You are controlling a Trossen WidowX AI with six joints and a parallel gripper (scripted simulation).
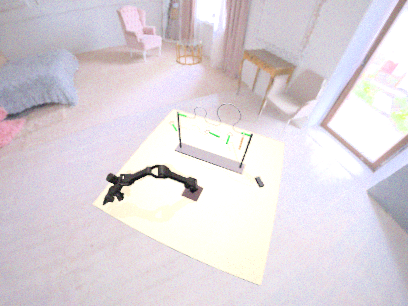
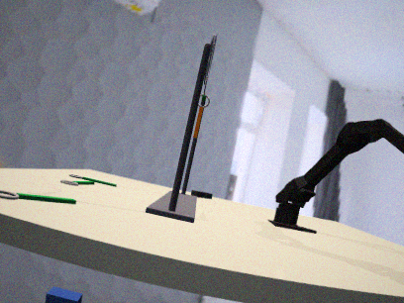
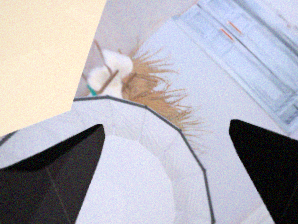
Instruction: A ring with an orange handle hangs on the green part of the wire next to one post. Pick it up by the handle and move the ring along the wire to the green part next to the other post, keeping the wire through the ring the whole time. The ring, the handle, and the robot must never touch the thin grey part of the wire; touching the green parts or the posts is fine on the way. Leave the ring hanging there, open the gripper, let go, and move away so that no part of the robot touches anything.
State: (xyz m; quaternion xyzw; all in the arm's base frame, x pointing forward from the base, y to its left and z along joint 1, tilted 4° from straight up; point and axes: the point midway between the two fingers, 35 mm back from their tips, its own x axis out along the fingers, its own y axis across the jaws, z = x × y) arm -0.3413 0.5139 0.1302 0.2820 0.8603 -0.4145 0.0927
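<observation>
Black in the top view: bends from a base plate (image 1: pixel 199 195) (image 2: pixel 309 231) up into a low arch, with the arm (image 1: pixel 159 171) (image 2: pixel 324 165) reaching left across the picture and its end effector (image 1: pixel 113 200) (image 3: pixel 165 128) angled downward by a corner of the counter (image 1: pixel 235 215) (image 2: pixel 238 248) (image 3: pixel 40 50), well apart from the wire stand (image 1: pixel 210 158) (image 2: pixel 185 208). Shows the orange handle (image 1: pixel 241 142) (image 2: pixel 198 122) hanging beside the right-hand post (image 1: pixel 246 151). Also shows three green-handled rings lying beyond the stand, and a small dark block (image 1: pixel 259 182) (image 2: pixel 201 194) off to one side.

In the exterior view, slants up from the base to a raised elbow, then slopes down past the right edge. Reveals the ring (image 2: pixel 209 102) up at a green part of the wire, handle pointing down.

In the wrist view, opens wide, with both dark fingertips well apart near the counter's edge.
</observation>
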